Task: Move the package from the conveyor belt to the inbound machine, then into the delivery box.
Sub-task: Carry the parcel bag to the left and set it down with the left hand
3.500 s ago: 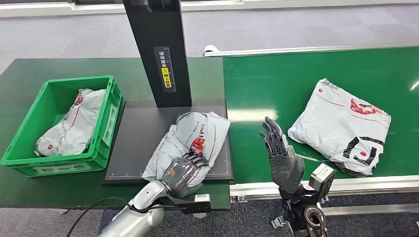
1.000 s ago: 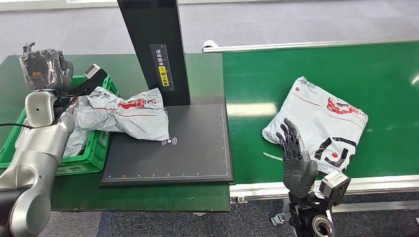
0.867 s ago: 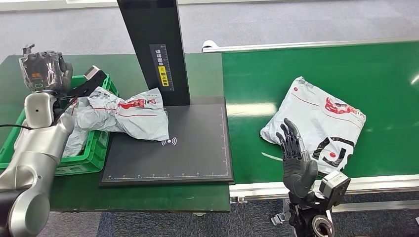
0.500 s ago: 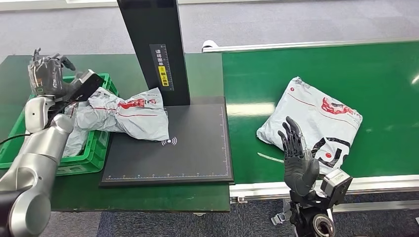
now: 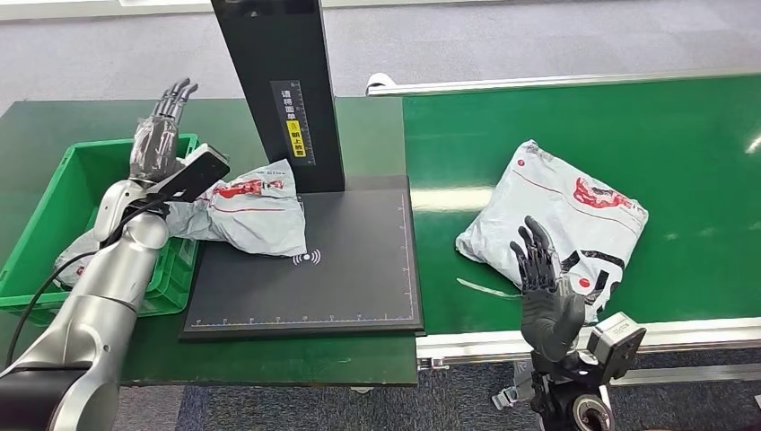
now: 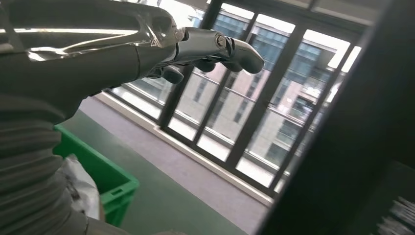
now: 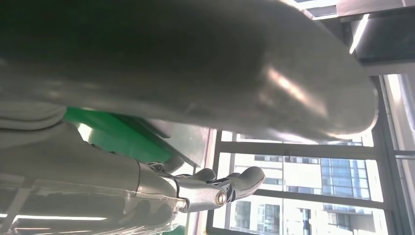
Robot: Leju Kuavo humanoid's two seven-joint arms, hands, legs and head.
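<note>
Packages, three crinkled grey plastic mailers: one (image 5: pixel 556 215) on the smooth green conveyor belt (image 5: pixel 700 135), just beyond the right hand (image 5: pixel 546 301), empty, fingers spread; one (image 5: pixel 240 207) draped over the ribbed green crate's (image 5: pixel 54 202) rim beside the left hand (image 5: pixel 157 144), open, empty; the left wrist view adds windows (image 6: pixel 254 98).

Bright, even light; backlit wrist views

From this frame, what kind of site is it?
Probably a parcel-sorting station: a green conveyor belt carrying a grey mailer package, a black inbound machine, and a green delivery box.
</note>
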